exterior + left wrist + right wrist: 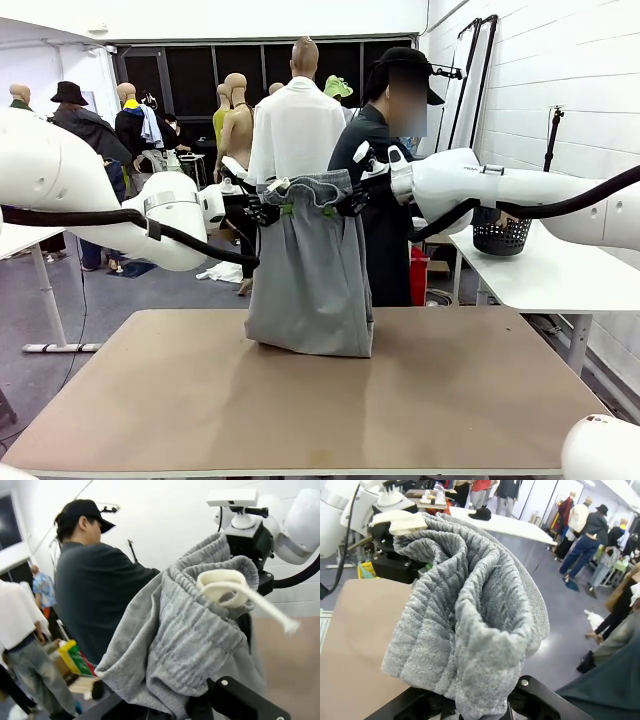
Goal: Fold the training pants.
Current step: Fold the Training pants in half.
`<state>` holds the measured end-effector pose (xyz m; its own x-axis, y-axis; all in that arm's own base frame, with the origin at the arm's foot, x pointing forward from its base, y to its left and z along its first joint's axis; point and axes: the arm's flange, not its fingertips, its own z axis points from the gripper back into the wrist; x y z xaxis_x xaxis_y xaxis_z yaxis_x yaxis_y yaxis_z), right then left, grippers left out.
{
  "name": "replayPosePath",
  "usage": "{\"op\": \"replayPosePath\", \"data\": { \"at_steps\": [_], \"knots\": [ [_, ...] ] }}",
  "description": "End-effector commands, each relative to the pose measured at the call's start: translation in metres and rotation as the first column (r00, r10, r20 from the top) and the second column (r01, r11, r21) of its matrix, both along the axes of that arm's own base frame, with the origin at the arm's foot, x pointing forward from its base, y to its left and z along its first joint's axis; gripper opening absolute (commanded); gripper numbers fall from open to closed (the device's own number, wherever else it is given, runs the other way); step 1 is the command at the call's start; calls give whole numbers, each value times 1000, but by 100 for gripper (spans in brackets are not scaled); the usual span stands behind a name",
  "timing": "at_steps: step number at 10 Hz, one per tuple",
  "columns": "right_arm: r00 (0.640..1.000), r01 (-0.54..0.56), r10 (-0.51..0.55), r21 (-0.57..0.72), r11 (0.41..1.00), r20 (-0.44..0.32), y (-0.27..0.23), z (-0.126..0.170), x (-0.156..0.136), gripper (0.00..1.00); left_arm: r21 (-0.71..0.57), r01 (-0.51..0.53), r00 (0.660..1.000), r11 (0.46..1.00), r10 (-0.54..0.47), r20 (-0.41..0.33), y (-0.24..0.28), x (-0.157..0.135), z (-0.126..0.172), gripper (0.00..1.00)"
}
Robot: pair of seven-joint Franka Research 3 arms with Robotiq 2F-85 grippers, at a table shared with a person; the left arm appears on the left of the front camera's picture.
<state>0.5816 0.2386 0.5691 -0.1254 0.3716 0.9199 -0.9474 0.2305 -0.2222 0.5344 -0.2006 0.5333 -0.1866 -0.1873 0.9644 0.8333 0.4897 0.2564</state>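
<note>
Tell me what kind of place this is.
Likely a robot lab or workshop for clothes handling: two arms hold the training pants over a bare table, with more white tables and a wall rack nearby.

Light: bright, even, from overhead | Shadows: soft, faint under training pants on table | Glare: mild on white arm shells | Blur: drawstring tip smeared | Distortion: wide-angle bending at wrist-view edges | Focus: far background soft
</note>
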Motion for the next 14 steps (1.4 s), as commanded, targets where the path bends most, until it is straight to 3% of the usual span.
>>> {"op": "replayPosePath", "data": {
  "at_steps": [1, 3, 8, 10, 14],
  "knots": [
    [995, 25, -23, 13, 1000, -99, -6, -4, -24, 0, -17, 67, 990, 998, -68, -123, 10, -20, 7, 0],
    [979, 37, -32, 19, 999, -201, -6, -29, -48, 0, -40, 140, 956, 989, -146, -254, 10, -38, -8, 0],
    [955, 88, -64, 71, 994, -288, -11, -74, -91, 0, -40, 281, 853, 959, -269, -447, 21, -68, -30, 0],
    [945, 109, -69, 110, 988, -321, -16, -87, -104, 0, -97, 256, 825, 962, -270, -496, 38, -73, -50, 0],
    [908, 68, 20, 195, 978, -417, -23, -112, -121, 0, -233, 201, 746, 952, -302, -594, 58, -86, -99, 0]
  ]
}}
